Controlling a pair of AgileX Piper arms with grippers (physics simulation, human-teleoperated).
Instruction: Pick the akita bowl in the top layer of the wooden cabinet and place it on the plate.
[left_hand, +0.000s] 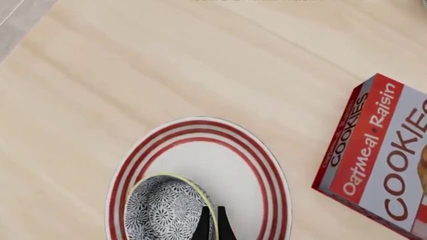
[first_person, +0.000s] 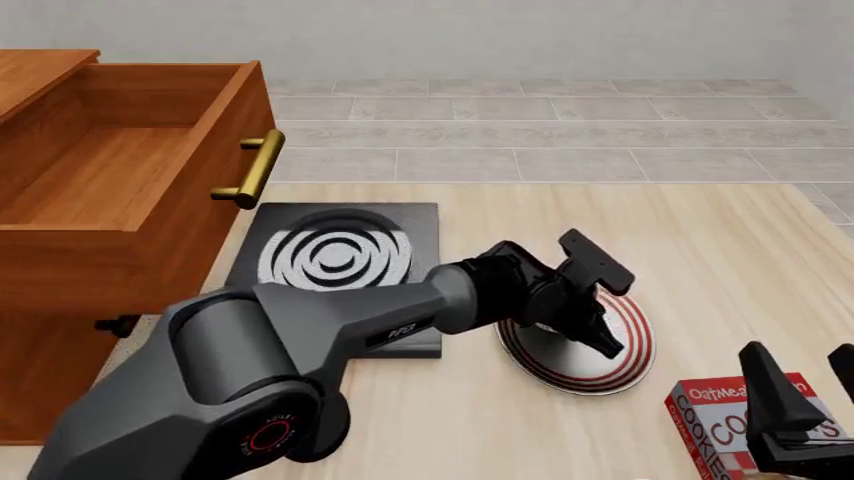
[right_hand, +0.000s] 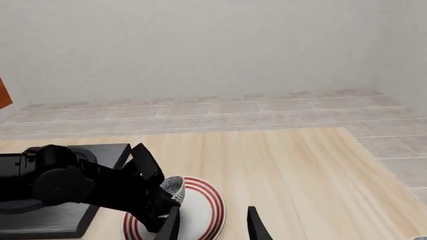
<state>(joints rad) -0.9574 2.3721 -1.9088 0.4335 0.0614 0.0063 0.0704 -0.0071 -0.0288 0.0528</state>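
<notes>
- Left wrist view: the akita bowl (left_hand: 167, 207) is tilted on its side over the plate (left_hand: 220, 160), its patterned inside facing the camera. The left gripper (left_hand: 213, 225) has its dark fingers (left_hand: 223, 225) clamped on the bowl's rim. A cookie box (left_hand: 380, 155) lies on the pale tabletop (left_hand: 167, 65) just beside the plate, not touching it.
- Front view: the left arm (first_person: 347, 320) reaches from the lower left across a black slab (first_person: 334, 265) with white rings to the plate (first_person: 627, 365); the left gripper (first_person: 594, 325) is above the plate, and the bowl is hidden behind it. The top layer (first_person: 120, 200) of the wooden cabinet (first_person: 40, 370) stands pulled open. The right gripper (first_person: 801, 390) hovers over the cookie box (first_person: 721, 420), fingers apart.
- Right wrist view: the bowl (right_hand: 175, 187) shows at the left gripper (right_hand: 163, 200), above the plate (right_hand: 203, 210). The right gripper (right_hand: 212, 225) has its fingers (right_hand: 253, 225) spread with nothing between them.
</notes>
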